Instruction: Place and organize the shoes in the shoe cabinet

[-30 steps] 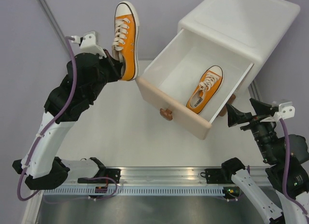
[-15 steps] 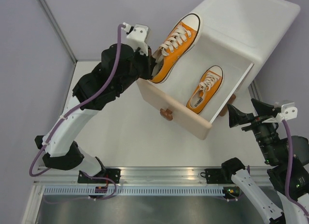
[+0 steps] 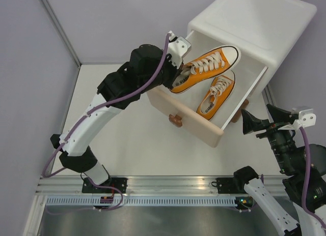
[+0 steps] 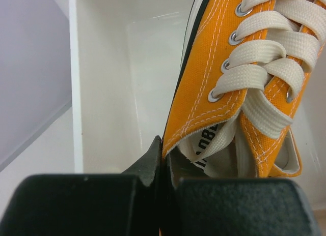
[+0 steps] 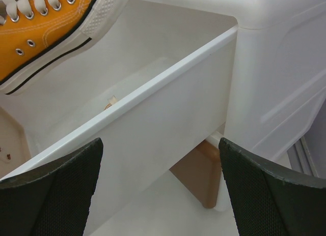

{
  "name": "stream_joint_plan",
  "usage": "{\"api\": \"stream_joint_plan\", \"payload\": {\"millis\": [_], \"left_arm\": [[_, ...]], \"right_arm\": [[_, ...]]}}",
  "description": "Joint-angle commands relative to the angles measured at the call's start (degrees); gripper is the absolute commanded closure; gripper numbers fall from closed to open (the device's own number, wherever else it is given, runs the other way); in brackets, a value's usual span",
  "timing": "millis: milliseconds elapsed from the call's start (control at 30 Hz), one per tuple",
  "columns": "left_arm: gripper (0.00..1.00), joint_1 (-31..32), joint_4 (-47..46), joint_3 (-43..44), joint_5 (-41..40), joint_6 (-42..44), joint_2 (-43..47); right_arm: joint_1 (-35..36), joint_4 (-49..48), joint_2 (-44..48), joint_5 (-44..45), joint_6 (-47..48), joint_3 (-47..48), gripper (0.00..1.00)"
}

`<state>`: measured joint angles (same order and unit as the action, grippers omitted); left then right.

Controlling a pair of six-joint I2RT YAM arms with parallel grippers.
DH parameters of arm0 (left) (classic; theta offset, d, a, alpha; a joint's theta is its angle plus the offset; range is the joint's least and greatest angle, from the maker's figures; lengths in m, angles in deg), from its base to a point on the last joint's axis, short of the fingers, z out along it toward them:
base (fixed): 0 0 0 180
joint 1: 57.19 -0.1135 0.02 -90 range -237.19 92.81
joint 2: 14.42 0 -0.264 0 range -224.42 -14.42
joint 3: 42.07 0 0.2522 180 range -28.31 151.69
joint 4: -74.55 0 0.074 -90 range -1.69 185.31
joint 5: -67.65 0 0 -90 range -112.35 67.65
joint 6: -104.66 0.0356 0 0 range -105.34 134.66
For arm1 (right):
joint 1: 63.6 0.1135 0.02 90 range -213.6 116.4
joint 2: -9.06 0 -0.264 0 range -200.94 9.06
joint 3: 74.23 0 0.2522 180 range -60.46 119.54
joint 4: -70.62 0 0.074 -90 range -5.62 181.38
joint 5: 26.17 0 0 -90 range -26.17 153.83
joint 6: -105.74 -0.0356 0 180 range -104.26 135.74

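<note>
The shoe cabinet (image 3: 265, 22) stands on the white table (image 3: 127, 144), far right

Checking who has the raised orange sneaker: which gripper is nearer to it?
Left. The left gripper grips the raised orange sneaker by its collar over the drawer; the right gripper hangs open outside the drawer's side wall.

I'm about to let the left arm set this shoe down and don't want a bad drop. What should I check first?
1. Grip: left jaws shut on the held orange sneaker at its collar: ok.
2. Sneaker over the open upper drawer: ok.
3. Bare space in it beside the second orange sneaker: ok.
4. Other arm: right jaws open, empty, outside the drawer: ok.
5. Sole's height above the drawer bottom: cannot tell.
</note>
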<state>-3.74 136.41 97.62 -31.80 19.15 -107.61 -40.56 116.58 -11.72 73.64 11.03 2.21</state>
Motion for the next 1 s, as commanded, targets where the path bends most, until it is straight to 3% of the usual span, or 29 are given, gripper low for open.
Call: {"api": "stream_joint_plan", "payload": {"millis": [0, 267, 400, 533, 967], "left_arm": [[0.98, 0.1, -7.8, 0.0, 2.3, 6.0, 0.6], [0.98, 0.1, -7.8, -2.2, 4.6, 10.4, -1.8], [0.98, 0.0, -8.1, -1.9, 1.8, 9.4, -3.8], [0.98, 0.0, -7.8, -1.0, -6.0, 6.9, -5.3], [0.98, 0.4, -7.8, -0.5, -11.7, -7.7, -7.7]], "right_arm": [[0.3, 0.3, 0.6, 1.6, 0.1, 0.8, 0.02], [0.2, 0.2, 0.6, 2.3, 0.7, 0.4, 0.02], [0.2, 0.3, 0.6, 2.5, 0.8, 0.3, 0.02], [0.3, 0.0, 0.4, 2.9, 1.2, 0.3, 0.02], [0.2, -3.3, -2.7, 4.2, 0.8, 3.1, 0.02]]}}
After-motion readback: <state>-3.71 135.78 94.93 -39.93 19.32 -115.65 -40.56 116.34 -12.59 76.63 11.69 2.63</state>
